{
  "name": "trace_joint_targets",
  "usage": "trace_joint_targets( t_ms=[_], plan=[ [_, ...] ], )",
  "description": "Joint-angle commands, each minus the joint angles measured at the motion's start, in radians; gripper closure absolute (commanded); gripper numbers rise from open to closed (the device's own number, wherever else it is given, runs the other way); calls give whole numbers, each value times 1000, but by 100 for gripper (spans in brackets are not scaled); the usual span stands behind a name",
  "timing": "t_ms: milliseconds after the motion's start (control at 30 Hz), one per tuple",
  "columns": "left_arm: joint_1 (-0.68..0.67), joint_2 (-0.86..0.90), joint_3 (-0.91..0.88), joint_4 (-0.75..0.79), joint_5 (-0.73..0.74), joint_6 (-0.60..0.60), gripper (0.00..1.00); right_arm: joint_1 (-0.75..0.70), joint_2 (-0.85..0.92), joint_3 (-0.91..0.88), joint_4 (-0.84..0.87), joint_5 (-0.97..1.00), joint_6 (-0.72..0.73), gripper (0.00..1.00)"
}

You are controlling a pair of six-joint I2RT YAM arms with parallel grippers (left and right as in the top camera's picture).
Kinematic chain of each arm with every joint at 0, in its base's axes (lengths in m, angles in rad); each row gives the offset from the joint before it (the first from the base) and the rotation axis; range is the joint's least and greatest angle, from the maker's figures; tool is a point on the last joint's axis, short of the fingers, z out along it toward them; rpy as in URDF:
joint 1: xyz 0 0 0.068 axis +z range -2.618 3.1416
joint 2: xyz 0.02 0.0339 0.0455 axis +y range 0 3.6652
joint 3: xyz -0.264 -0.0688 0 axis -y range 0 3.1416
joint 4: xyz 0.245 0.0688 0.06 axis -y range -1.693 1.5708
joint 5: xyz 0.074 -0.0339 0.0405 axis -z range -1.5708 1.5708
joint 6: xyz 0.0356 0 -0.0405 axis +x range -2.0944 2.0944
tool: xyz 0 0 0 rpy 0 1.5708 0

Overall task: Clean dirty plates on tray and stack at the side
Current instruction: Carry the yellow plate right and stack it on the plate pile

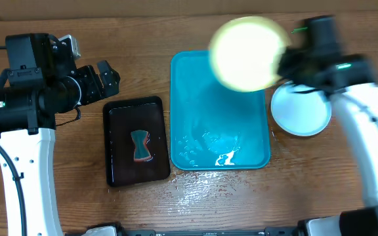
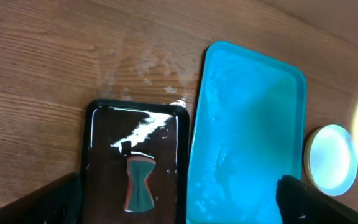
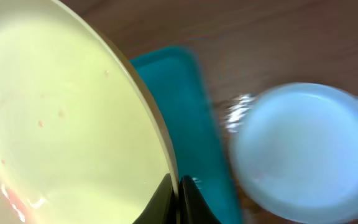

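My right gripper [image 1: 287,56] is shut on the rim of a pale yellow-green plate [image 1: 248,54], holding it in the air over the far right corner of the turquoise tray [image 1: 195,85]. In the right wrist view the fingers [image 3: 178,190] pinch the plate's edge [image 3: 73,118], with a faint red smear near its lower left. A light blue plate [image 1: 300,110] lies on the table right of the tray, also in the right wrist view [image 3: 303,149] and left wrist view [image 2: 331,158]. My left gripper [image 1: 107,78] is open and empty, above the black tray. A third plate is not in view.
A black tray [image 1: 136,141] with a red-and-green sponge [image 1: 142,145] lies left of the turquoise tray [image 2: 247,124]; the sponge also shows in the left wrist view [image 2: 138,183]. Water is splashed on the wood at the front edge [image 1: 202,187].
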Motion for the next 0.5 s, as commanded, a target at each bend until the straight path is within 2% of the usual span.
trace_joint_targets(
  t_ms=[0,133,233,333,467],
  plan=[
    [4,-12,28,0,11,-2,0,-207,38,-21,-38,-98,7,94],
    [4,-12,28,0,11,-3,0,-394,134,-53,-115,-98,0,95],
    [4,-12,28,1,11,-3,0,-475,206,-97,-150,-111,-8,96],
    [4,-12,28,1,11,-3,0,-502,245,-172,-116,-206,-85,96],
    [4,-12,28,1,11,-3,0,-497,250,-264,-35,-222,-87,96]
  ],
)
